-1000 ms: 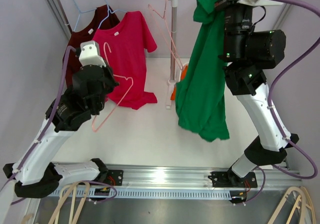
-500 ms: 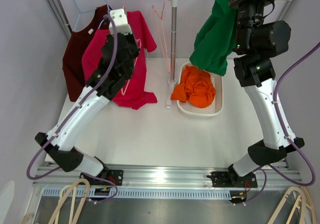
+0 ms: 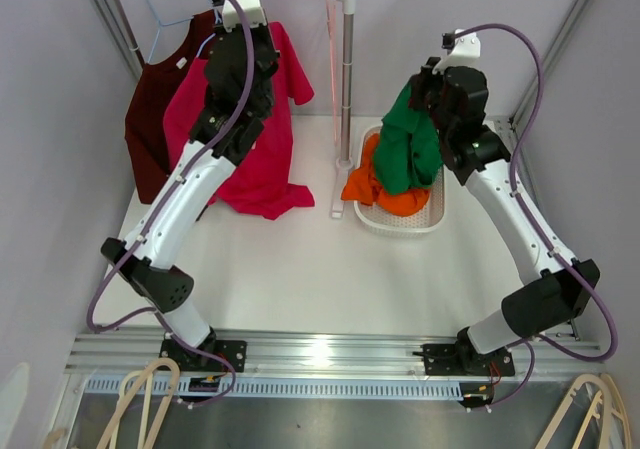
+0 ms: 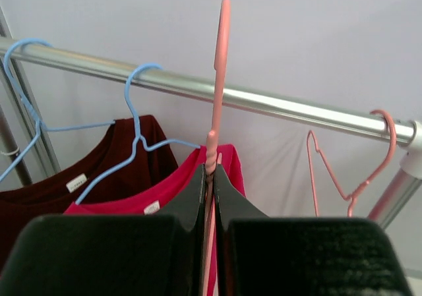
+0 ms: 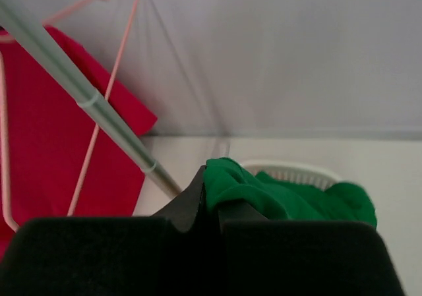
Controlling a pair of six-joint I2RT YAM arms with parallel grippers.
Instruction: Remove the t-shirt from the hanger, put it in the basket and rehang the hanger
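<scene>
Two hands are clenched. The left hand [image 4: 210, 177] pinches the neck of a bare pink hanger [image 4: 221, 59], upright by the rail [image 4: 277, 105] at far left, in front of a red t-shirt [image 3: 260, 159]. The right hand [image 5: 210, 184] grips the green t-shirt [image 3: 410, 149], which droops over orange cloth [image 3: 365, 184] in the white basket [image 3: 400, 224] on the right.

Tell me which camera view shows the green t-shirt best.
Top external: the green t-shirt hangs nearly whole from the right arm's fingers over the white plastic basket holding orange fabric. Right wrist shows only a bunched fold pinched between them. Left wrist does not show it.
</scene>
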